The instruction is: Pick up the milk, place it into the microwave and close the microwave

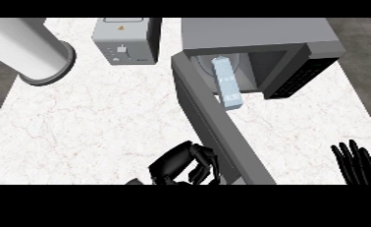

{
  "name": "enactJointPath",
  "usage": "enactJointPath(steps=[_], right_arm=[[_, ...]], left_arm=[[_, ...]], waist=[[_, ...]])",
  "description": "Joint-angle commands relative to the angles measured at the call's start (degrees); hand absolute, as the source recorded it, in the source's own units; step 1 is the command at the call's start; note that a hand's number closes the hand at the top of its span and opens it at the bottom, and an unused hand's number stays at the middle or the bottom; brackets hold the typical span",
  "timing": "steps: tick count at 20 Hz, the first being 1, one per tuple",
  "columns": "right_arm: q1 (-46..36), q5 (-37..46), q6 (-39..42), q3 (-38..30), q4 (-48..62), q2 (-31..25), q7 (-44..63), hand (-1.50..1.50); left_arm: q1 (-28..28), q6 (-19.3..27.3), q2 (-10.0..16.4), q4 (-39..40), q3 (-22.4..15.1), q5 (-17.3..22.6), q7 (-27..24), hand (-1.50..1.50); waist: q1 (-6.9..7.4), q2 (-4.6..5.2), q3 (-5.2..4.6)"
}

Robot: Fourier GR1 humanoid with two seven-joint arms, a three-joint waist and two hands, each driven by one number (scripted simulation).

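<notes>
The microwave (253, 34) stands at the far right corner of the white marbled surface (87, 118) with its door (217, 127) swung wide open, the grey slab running from the cavity's left side towards the near edge. The milk (226, 81), a slim pale-blue carton, lies tilted in the opening. Its far end is inside the cavity and its near end reaches out past the front sill, just beside the door's inner face. The left hand (185, 164) shows at the near edge, fingers curled in and holding nothing, close against the door's outer face near its free end. The right hand (353, 162) rests at the near right corner, fingers straight and pointing up, well apart from the microwave. A grey toaster (127, 39) sits at the far edge left of the microwave, and a white cylinder (33, 54) lies at the far left corner.
</notes>
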Motion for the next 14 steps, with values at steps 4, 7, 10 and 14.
enactJointPath(steps=[4,7,10,14], right_arm=[[4.81,-6.79,5.1,3.72,-15.0,-0.84,5.87,-1.5],[4.88,-9.29,5.62,3.36,-18.59,-3.14,8.93,-1.5],[3.49,-9.52,4.32,4.68,-22.67,-3.6,12.05,-1.5],[6.41,-11.7,5.53,6.17,-27.69,-4.57,14.71,-1.5]], left_arm=[[-7.9,17.22,-0.24,6.9,-16.18,7.64,2.1,1.5],[-11.93,24.25,-0.23,6.1,-20.45,10.87,3.44,1.5],[-16.14,29.4,-0.2,7.55,-22.05,14.86,3.42,1.5],[-21.66,35.17,-0.18,9.24,-21.92,18.07,4.57,1.5]], waist=[[-0.84,0.38,0.01],[-1.96,0.5,-0.02],[-2.34,0.77,-0.05],[-4.2,0.77,-0.08]])
